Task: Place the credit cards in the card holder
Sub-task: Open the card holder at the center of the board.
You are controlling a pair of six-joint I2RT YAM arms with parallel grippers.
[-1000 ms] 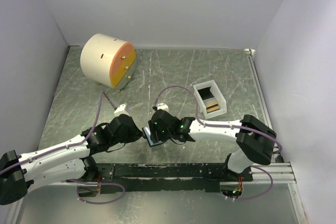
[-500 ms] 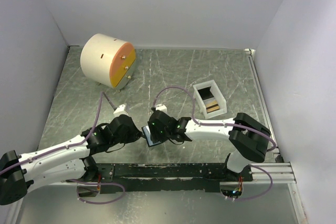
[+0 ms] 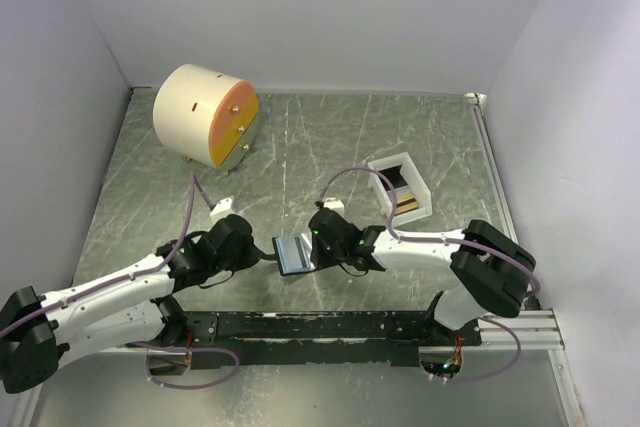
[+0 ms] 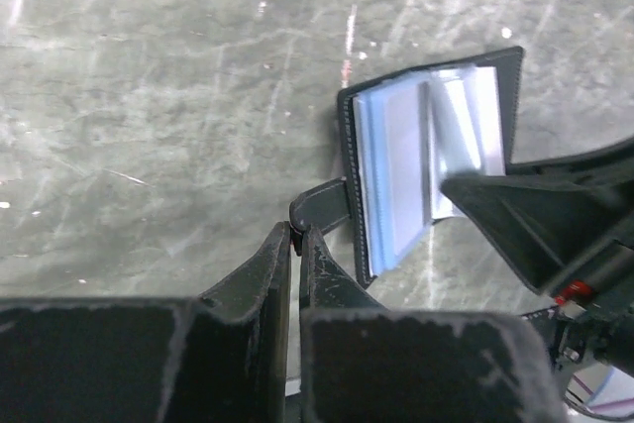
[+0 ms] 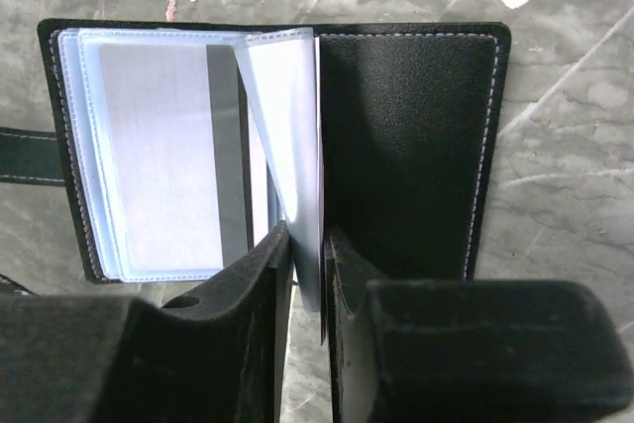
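Right gripper (image 5: 305,245) is nipped onto one clear sleeve (image 5: 287,116) of the open card holder (image 5: 406,146), which lies mid-table near the arm bases. Left gripper (image 4: 297,233) is clamped tight, seemingly on the holder's strap (image 4: 322,207). The sleeves look thin, floppy and slick, so pinch a free edge gently. Credit cards (image 3: 405,204), stiff and light, sit in the white tray (image 3: 421,187) at two o'clock of the holder, with the cream cylinder (image 3: 195,112) at ten, well apart.

The lower edge of one clear sleeve (image 5: 287,126) of the card holder (image 5: 406,146) vanishes between the right tool's (image 5: 305,250) fingers. The strap's (image 4: 322,207) tip is lost between the left tool's (image 4: 295,240) pinched fingers. From above, what lies in the white tray (image 3: 421,190) is too small to tell.
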